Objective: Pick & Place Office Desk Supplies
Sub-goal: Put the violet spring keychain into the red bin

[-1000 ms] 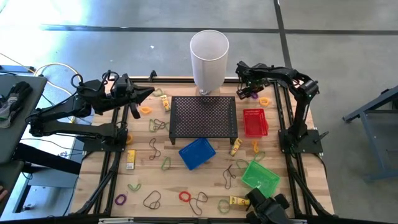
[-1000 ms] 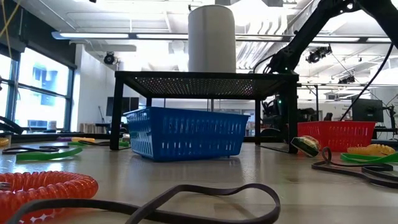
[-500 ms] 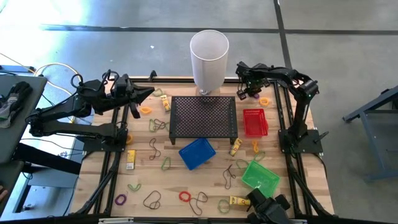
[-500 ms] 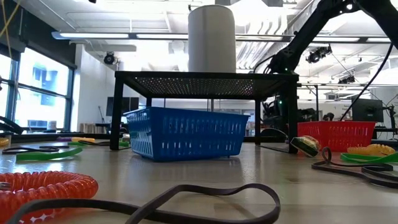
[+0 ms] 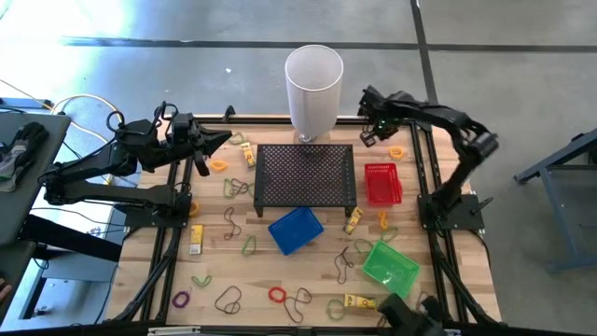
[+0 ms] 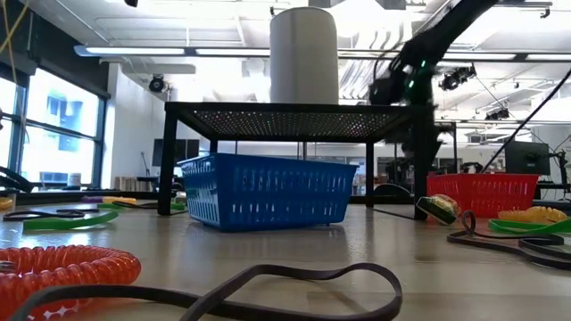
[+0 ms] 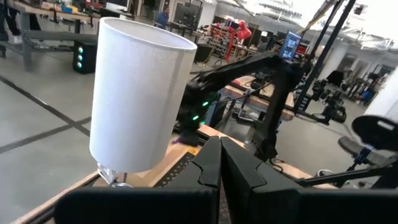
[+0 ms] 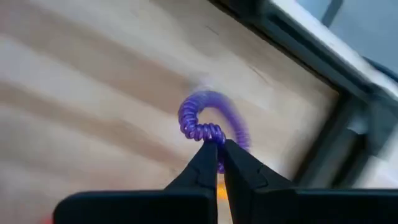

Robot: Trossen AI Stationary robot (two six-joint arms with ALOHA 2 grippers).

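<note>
My right gripper [image 8: 217, 144] is shut on a purple coiled loop [image 8: 208, 118] above the table's far right corner; in the high view it [image 5: 371, 133] hangs just right of the tall white cylinder [image 5: 313, 89]. My left gripper [image 7: 219, 142] is shut on nothing and points level over the far left of the table [image 5: 224, 138]. Loose green, olive, red, orange and dark loops and small yellow pieces lie flat on the wooden top, among them an orange loop [image 5: 397, 151] and a red coil [image 6: 62, 267]. My right gripper pinches the purple coil at one spot on its ring [image 8: 211, 134] between the free ends of its two fingers. The fingers come from above, pointing steeply down. The rest of the ring curves out beyond the fingertips, lifted clear of the wood.
A black mesh stand [image 5: 306, 175] fills the table's middle, the white cylinder behind it. A red basket [image 5: 381, 183], a blue basket [image 5: 296, 230] and a green basket [image 5: 390, 262] sit right of and in front of the stand. Black frame rails run along the table's edges.
My right gripper has risen from the tabletop at the far right corner, its arm swinging up, and the purple coil has come off the wood with it. The left arm has kept its place.
</note>
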